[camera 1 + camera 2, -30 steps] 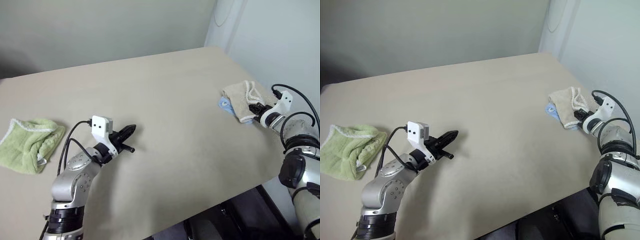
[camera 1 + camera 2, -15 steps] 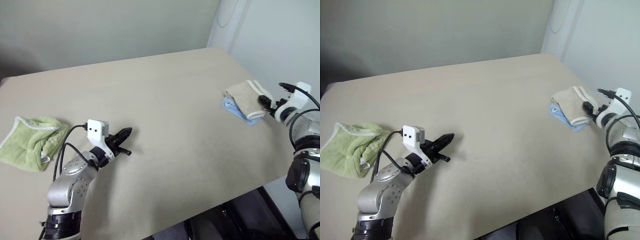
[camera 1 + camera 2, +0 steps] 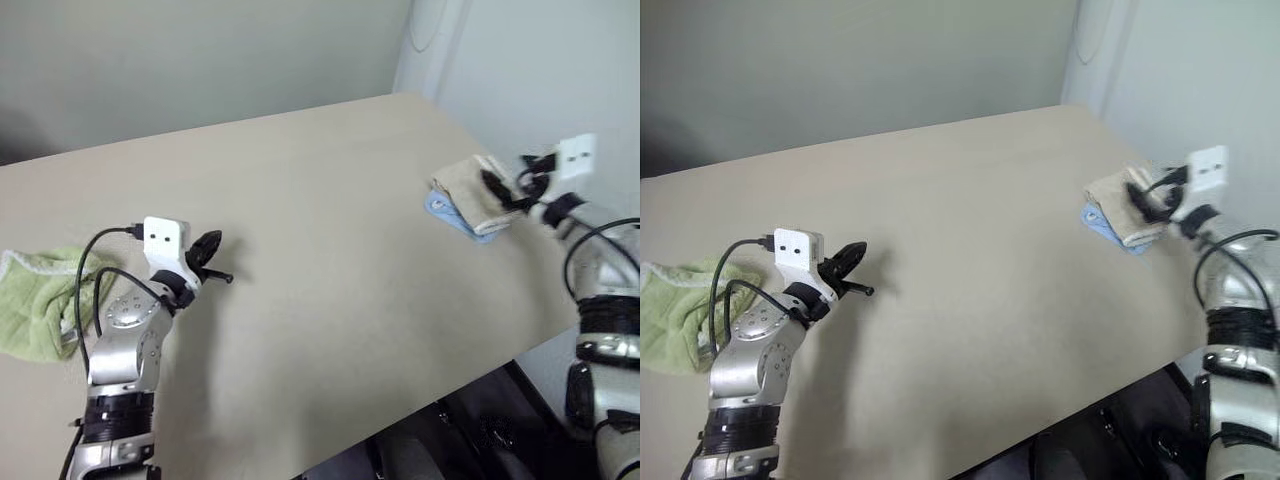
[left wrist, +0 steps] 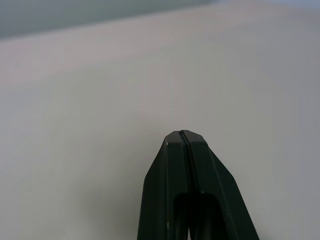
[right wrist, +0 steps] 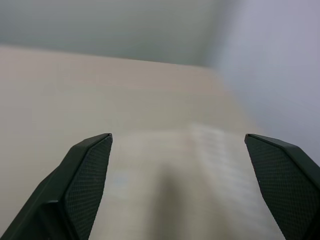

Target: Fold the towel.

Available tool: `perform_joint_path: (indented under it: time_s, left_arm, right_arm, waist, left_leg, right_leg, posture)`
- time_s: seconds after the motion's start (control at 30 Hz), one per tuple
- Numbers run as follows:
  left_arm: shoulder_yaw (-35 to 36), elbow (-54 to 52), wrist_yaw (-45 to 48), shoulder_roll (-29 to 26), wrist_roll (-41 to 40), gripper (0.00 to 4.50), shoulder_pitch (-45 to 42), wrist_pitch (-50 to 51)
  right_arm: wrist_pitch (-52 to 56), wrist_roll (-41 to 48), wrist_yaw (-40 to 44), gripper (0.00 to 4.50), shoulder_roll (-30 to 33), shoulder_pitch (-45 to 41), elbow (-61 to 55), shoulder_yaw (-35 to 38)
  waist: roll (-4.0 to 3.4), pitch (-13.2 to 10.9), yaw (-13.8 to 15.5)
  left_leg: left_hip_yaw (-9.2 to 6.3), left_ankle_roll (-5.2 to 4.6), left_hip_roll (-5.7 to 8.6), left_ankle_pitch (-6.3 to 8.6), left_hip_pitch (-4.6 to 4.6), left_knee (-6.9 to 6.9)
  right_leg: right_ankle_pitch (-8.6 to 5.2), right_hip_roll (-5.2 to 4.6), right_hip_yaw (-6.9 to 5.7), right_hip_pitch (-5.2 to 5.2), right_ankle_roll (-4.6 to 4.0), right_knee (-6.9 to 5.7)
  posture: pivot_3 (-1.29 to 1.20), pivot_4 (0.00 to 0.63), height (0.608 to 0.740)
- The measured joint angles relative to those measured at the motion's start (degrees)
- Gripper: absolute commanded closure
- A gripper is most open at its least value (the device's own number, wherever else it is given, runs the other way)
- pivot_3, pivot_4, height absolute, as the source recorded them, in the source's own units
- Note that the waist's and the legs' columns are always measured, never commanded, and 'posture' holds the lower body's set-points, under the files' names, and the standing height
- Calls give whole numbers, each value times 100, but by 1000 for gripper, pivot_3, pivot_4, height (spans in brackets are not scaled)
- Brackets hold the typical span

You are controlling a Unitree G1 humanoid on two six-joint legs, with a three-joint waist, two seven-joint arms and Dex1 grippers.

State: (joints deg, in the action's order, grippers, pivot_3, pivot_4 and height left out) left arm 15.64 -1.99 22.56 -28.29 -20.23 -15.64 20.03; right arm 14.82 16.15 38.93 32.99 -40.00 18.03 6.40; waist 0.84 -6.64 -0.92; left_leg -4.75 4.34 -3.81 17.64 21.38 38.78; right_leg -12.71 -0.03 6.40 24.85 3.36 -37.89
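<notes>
The towel (image 3: pixel 472 190) sits folded near the table's (image 3: pixel 330 240) far right edge on a blue cloth (image 3: pixel 443 212). Right gripper (image 3: pixel 505 186) spread wide over it, left gripper (image 3: pixel 212 245) pressed together. Risk: it might grab both cloths.

Green towel (image 3: pixel 40 300) partly behind left arm.

beige towel (image 3: pixel 468 187) (lime-green towel (image 3: pixel 35 300) apart)

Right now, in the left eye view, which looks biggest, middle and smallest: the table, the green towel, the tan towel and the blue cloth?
1. Table, biggest by far.
2. Green towel, though the picture's edge and the left arm hide part of it.
3. Tan towel, folded small; it lies farther off, so its true size against the green one is unsure.
4. Blue cloth, peeking from under the tan towel.
</notes>
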Motion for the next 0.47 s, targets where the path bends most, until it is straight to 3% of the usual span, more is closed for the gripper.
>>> perform_joint_path:
  time_s: [0.13, 0.23, 0.47]
  left_arm:
    - [172, -327, 4, 1, -52, 4500, 312, -129]
    - [247, -836, 48, 2, -100, 4500, 861, -125]
    - [773, -1883, 44, 16, -457, 4500, 2110, 202]
  right_arm:
    - [98, 47, 418, 15, -754, 178, -212, -700]
    - [54, 36, 489, 15, -1146, 66, 252, -791]
    - [-196, -72, 726, 15, -1483, -8, 908, -932]
  waist:
    - [-1, -1, 2]
    - [-1, 0, 30]
    - [0, 0, 79]
  left_leg:
    - [-48, 1, 2, 1, 4, -5]
    - [-62, 2, 9, 2, 6, -7]
    - [-61, 5, 8, 1, 5, -15]
  right_leg:
    - [0, -7, 3, 11, 0, 4]
    - [-2, -10, 1, 12, -4, 6]
    - [-27, -8, -5, 10, -48, -4]
  posture:
    - [0, 150, 740]
    - [0, 150, 740]
    - [0, 150, 740]
